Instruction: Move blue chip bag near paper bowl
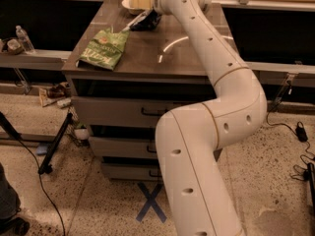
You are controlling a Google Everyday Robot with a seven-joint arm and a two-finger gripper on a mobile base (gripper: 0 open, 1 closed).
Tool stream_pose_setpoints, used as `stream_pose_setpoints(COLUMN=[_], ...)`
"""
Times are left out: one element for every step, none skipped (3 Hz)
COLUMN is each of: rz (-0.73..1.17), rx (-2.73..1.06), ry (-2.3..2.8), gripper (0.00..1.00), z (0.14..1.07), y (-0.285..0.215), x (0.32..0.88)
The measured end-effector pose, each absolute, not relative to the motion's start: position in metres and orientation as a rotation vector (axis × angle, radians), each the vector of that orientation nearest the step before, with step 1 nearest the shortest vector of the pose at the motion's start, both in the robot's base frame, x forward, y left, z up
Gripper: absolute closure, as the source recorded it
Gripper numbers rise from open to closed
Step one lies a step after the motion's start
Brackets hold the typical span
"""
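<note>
Steel-topped counter [197, 58] on speckled floor with blue tape cross [150, 203]. Tool [152, 14] at far edge over blue chip bag [145, 23], just beside paper bowl [129, 4]; its grip cannot be told. Green chip bag [103, 48] near front-left corner

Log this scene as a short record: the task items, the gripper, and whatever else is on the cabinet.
surface: grey-topped drawer cabinet
target: cream round paper bowl, at the far edge of the top
item to move: dark blue wrinkly chip bag, just in front of the bowl; whether they touch cannot be told
gripper: gripper on the white arm, right above the blue bag, beside the bowl
other item: flat green chip bag, front left of the top, apart from the bowl
</note>
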State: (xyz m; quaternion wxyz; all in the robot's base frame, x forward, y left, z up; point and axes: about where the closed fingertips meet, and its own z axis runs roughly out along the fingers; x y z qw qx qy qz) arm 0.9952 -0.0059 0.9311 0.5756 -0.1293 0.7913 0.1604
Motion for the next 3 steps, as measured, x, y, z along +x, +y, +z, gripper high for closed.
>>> stream_pose_setpoints(rz=[0.368, 0.277, 0.110], rx=[-0.324, -0.345, -0.336], ry=[1.861, 1.865, 1.896], gripper=[0.00, 0.00, 0.00], z=[0.932, 0.951, 0.987], y=[-0.015, -0.065, -0.147], x=[0.991, 0.979, 0.951])
